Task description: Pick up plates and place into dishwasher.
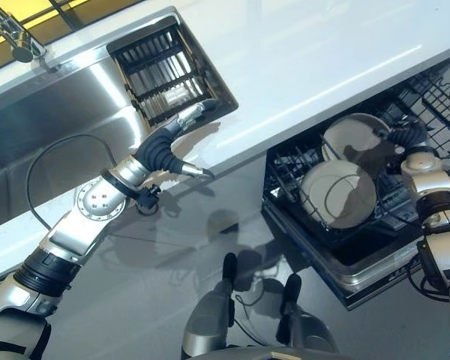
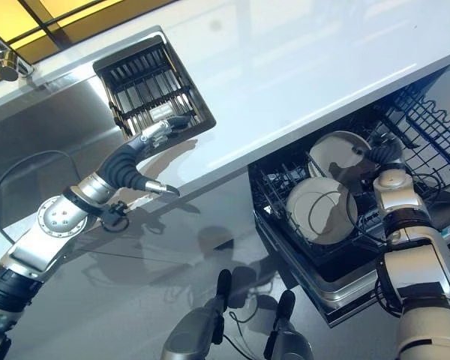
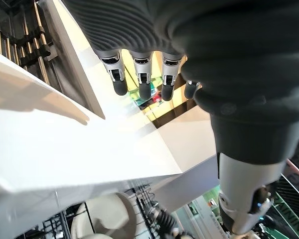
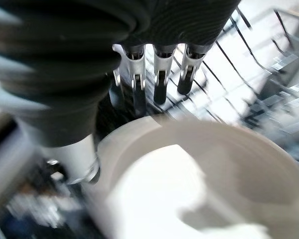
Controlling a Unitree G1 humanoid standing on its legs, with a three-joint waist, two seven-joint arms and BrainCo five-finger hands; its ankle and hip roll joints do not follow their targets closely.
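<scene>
White plates (image 1: pixel 337 193) are seen standing in lower rack (image 1: pixel 300 217) of open dishwasher, under table (image 1: pixel 307 67) edge. Right robot hand (image 1: pixel 406 135) is held just beside rear plate (image 1: pixel 354 139); fingers (image 4: pixel 159 82) are straight, nothing is clasped. Placing step is judged nearly done; next, hand is to be drawn back clear of rack wires. Left robot hand (image 1: pixel 181 124) is stretched over table edge near sink drainer (image 1: pixel 161 71), fingers extended, nothing held.

Black dishwasher rack (image 1: pixel 285 176) under the white counter (image 1: pixel 307 60), two white plates (image 1: pixel 337 193) upright inside.
</scene>
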